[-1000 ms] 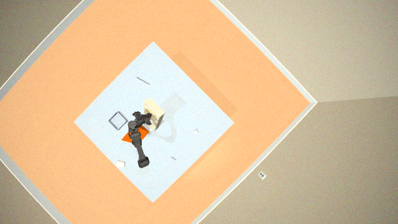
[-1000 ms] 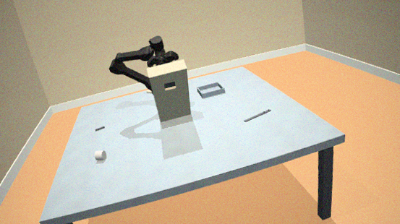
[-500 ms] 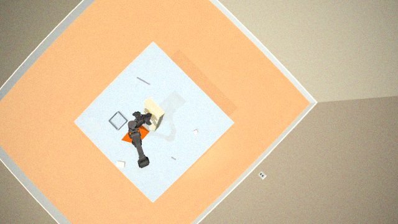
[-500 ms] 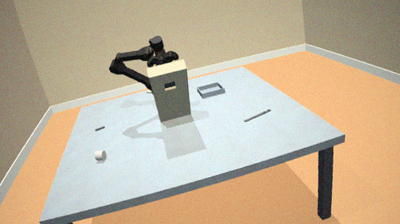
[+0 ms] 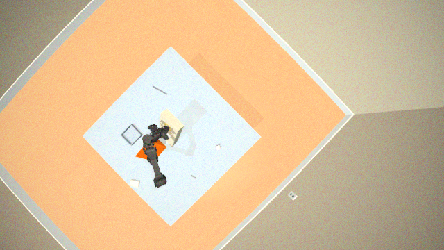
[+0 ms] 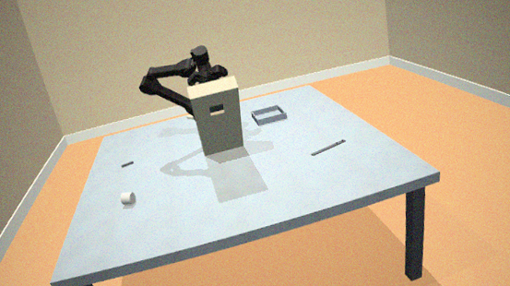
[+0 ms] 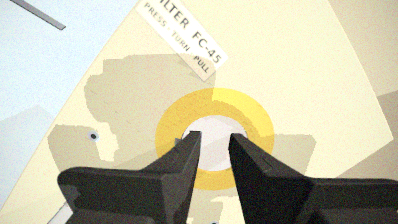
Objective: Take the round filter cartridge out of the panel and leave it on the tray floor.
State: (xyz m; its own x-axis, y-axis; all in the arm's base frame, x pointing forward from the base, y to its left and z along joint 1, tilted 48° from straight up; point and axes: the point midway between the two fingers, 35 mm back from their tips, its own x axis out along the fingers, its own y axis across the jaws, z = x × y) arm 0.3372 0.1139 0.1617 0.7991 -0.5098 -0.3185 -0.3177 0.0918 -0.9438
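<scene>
The service panel point(image 5: 177, 122) point(image 6: 222, 134) point(image 7: 280, 55) is a cream upright box on the table. The pale round filter cartridge point(image 7: 215, 152) shows in its face inside a yellow ring point(image 7: 166, 135); how far it stands out cannot be told. My gripper point(image 7: 214, 134) is at the cartridge face, with one fingertip at each side of it, and is shut on the cartridge. The fingertips hide both slots. In the exterior view the panel hides the fingers. The grey tray point(image 5: 137, 139) point(image 6: 272, 119) stands apart from the panel, on the face side, and looks empty.
A dark bar point(image 5: 159, 90) point(image 6: 328, 148) point(image 7: 40, 14) lies on the table to the right of the tray in the exterior view. A white cylinder point(image 5: 218, 147) point(image 6: 127, 199) and a short dark rod point(image 5: 193, 176) point(image 6: 127, 163) lie behind and beside the panel. A white block point(image 5: 134, 182) lies near the table edge.
</scene>
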